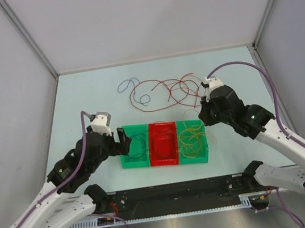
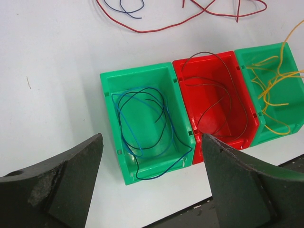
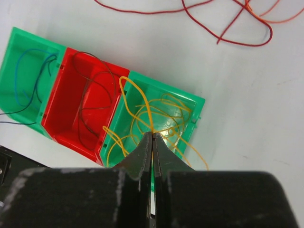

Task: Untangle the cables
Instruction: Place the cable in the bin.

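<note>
Loose red cables [image 1: 166,92] and a blue cable [image 1: 131,88] lie tangled on the table beyond three bins. The left green bin [image 2: 135,70] holds blue cables [image 2: 142,123]. The red bin [image 2: 204,56] holds dark red cables [image 2: 223,85]. Yellow cables [image 3: 147,111] fill the right green bin [image 3: 199,102] and spill over its rim. My left gripper [image 2: 152,137] hangs open above the near end of the left green bin, holding nothing. My right gripper [image 3: 152,134] is shut over the right green bin, and a yellow cable runs up from between its tips.
The three bins stand side by side near the table's front edge [image 1: 168,183]. An orange-pink strand [image 3: 280,19] crosses the red tangle at the back right. Grey walls [image 1: 4,84] enclose the table on three sides.
</note>
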Robot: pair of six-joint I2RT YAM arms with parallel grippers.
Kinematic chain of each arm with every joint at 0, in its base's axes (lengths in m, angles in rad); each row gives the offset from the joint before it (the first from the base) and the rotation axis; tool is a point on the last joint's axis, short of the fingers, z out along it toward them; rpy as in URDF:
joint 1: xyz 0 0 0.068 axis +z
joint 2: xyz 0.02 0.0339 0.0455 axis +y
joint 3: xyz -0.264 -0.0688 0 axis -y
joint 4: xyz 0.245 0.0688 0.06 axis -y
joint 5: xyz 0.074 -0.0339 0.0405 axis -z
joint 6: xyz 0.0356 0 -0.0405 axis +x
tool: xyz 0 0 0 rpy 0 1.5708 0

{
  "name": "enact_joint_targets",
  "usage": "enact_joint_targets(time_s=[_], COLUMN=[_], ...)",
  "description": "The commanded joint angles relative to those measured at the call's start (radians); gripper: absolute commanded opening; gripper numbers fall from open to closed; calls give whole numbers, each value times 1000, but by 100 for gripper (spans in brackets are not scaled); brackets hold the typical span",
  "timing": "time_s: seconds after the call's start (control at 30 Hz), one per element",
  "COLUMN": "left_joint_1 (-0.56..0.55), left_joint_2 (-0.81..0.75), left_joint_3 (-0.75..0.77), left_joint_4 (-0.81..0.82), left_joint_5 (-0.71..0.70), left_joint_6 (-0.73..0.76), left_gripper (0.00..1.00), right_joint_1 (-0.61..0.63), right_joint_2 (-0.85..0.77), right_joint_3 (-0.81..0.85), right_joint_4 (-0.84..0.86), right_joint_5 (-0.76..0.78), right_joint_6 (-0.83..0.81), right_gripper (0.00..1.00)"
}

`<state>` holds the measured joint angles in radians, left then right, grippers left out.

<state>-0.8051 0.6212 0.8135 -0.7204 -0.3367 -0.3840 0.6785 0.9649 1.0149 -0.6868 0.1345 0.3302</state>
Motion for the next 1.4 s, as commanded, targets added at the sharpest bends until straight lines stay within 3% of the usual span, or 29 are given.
enact_joint_targets(time_s=[0.0,0.2,0.63,1.1,1.17,1.3,1.37], left_joint_1=[6,6,7,6,6,6,6], left_joint_2=[-6,-9,-14,-26,-25,-20,-21], left_joint_3=[1,0,0,-4,-4,-2,-4], left_joint_4=[12,13,15,16,16,16,18], left_joint_5=[-7,-7,-4,-4,-4,-1,-1], left_joint_6=[4,4,5,5,5,5,5], left_gripper=[89,89,89,90,90,90,90], right_joint_1=[-4,6,144,127,119,101,83], right_joint_2=[50,181,388,578,558,500,476], right_joint_3=[-7,-7,-7,13,27,79,93], right_joint_4=[-19,-34,-8,81,66,-6,-31], right_joint_5=[39,31,48,-49,-41,16,33], right_joint_6=[32,87,179,227,216,184,167], right_gripper=[0,0,0,0,4,24,29])
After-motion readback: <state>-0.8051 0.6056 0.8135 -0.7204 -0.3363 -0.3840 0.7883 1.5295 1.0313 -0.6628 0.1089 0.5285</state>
